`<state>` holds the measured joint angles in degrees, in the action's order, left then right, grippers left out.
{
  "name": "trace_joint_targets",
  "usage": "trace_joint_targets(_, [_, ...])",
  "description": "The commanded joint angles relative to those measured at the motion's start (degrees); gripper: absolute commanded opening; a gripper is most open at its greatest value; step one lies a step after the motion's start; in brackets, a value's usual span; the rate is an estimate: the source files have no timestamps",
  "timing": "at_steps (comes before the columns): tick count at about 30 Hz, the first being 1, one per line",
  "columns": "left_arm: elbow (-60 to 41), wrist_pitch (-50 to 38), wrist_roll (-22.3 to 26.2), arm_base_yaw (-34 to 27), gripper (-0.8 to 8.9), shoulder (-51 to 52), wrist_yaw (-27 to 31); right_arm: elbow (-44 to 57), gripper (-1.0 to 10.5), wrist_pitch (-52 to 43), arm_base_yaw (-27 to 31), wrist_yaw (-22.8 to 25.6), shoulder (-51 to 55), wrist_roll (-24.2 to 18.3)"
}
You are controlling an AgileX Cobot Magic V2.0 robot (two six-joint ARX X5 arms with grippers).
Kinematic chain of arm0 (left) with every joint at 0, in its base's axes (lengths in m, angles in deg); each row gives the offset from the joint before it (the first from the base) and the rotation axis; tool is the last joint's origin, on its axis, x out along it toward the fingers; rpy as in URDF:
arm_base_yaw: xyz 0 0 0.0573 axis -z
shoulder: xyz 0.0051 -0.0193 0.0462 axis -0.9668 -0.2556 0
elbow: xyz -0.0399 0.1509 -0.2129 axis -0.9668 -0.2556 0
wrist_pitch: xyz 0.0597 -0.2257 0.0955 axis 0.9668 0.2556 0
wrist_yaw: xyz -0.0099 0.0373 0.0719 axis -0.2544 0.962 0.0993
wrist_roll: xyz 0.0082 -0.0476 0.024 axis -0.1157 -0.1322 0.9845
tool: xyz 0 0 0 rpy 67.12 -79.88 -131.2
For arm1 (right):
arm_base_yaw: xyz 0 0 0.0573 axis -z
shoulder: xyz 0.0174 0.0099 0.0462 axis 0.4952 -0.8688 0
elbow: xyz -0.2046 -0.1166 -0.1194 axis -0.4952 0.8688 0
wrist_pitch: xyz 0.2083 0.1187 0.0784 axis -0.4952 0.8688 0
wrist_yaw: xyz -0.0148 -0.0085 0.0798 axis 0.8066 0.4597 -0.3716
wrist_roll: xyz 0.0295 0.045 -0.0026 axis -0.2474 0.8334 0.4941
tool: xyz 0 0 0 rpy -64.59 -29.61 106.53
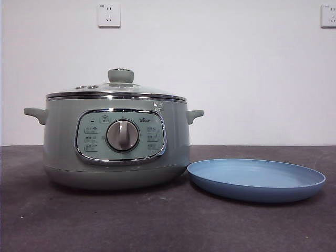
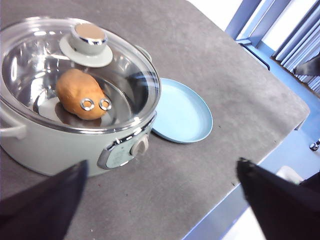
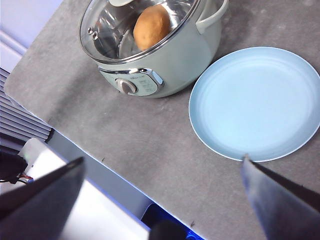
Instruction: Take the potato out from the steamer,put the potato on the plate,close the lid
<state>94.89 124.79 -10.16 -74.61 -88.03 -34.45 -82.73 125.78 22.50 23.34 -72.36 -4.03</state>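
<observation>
1. The steamer (image 2: 70, 145) sits on a grey table (image 2: 210, 75), its dial panel on the side toward the camera.
2. The lid (image 2: 30, 60) is on the steamer, its knob (image 2: 88, 39) centred.
3. The potato (image 2: 75, 90) lies inside, seen through the glass.
4. The plate (image 2: 182, 112) lies just beside the steamer, at about 3 o'clock from it.
5. The left gripper (image 2: 160, 200) hangs above the table edge, jaws spread wide, holding nothing.

lab | bare white wall (image 1: 220, 73), sockets (image 1: 108, 15), grey table (image 1: 157, 220) (no kitchen fittings)
</observation>
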Motion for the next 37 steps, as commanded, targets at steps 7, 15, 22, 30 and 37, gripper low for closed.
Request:
trace_joint_targets(7, [8.3, -1.9, 1.2, 4.2, 6.91, -11.7, 4.6, -0.1, 6.6, -0.6, -0.2, -0.1, -0.4, 0.5])
trace_joint_targets(15, [18.1, -8.9, 3.3, 11.7, 6.90, -26.7, 12.2, -0.1, 6.6, -0.6, -0.5, -0.1, -1.0, 0.5])
trace_joint_targets(22, [25.5, -12.4, 5.3, 16.8, 6.90, -40.0, 19.4, -0.1, 6.6, -0.7, -0.6, -0.1, -1.4, 0.5])
trace_joint_targets(30, [30.4, -15.4, 6.8, 20.3, 6.90, -51.3, 24.3, -0.1, 6.6, -0.8, -0.5, -0.1, -1.4, 0.5])
trace_joint_targets(37, [30.7, -18.1, 7.9, 22.0, 6.90, -58.3, 27.6, -0.1, 6.6, -0.9, -0.6, -0.1, -1.4, 0.6])
